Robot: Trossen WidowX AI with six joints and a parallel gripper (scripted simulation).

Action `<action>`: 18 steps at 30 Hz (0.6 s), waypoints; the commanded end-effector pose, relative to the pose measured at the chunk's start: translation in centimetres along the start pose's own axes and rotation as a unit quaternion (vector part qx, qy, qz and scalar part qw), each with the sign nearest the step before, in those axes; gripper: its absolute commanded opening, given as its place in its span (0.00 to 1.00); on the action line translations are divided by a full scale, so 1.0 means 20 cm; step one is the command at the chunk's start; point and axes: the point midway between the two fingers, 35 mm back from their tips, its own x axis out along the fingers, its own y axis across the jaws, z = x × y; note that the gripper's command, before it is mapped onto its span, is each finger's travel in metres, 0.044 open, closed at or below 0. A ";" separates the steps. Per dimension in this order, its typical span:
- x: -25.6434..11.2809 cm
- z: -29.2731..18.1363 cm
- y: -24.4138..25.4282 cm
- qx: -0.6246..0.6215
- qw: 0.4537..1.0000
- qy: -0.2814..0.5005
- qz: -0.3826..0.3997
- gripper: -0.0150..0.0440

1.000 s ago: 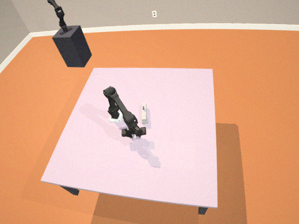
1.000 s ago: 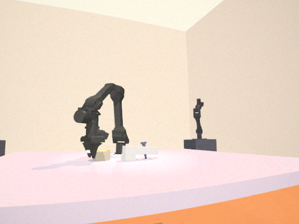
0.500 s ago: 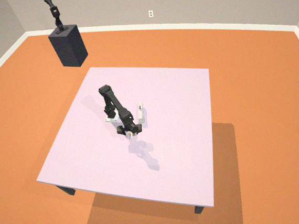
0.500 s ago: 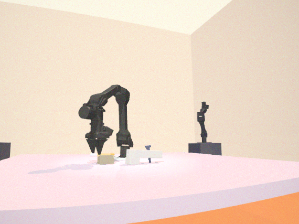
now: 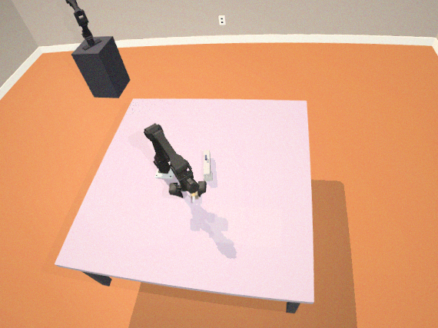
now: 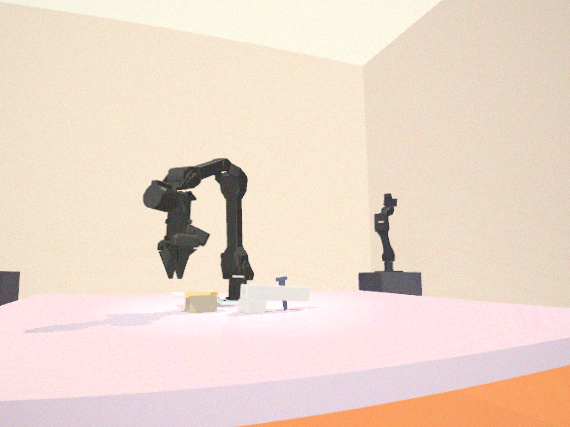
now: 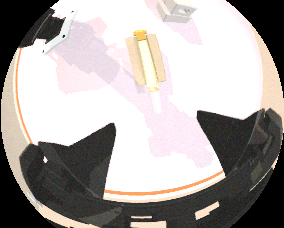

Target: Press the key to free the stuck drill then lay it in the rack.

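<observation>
The drill (image 7: 146, 60) (image 6: 201, 293) (image 5: 194, 196), yellow with an orange end and a white tip, lies lengthwise in the tan rack (image 7: 157, 57) (image 6: 201, 304), between its two rails. Its white tip sticks out past the rack's end. My gripper (image 7: 156, 119) (image 6: 174, 277) is wide open and empty, above the drill and rack. The white housing (image 5: 207, 166) (image 6: 275, 292) (image 7: 175, 10) stands beside the rack, with no drill in it. The blue key (image 5: 206, 157) (image 6: 281, 279) stands upright through its arm.
The arm's white base plate (image 5: 164, 175) (image 7: 64, 35) is on the pink table (image 5: 250, 227) (image 6: 350, 356), on the other side of the rack from the housing. A second arm (image 5: 81, 18) (image 6: 384, 231) stands away on a dark pedestal (image 5: 101, 67) (image 6: 390, 283).
</observation>
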 end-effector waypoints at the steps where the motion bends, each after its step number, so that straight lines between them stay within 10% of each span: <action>1: 0.04 -0.18 0.16 0.084 0.995 0.044 -0.014 1.00; 18: 0.03 -0.67 1.41 0.468 0.824 0.315 -0.045 1.00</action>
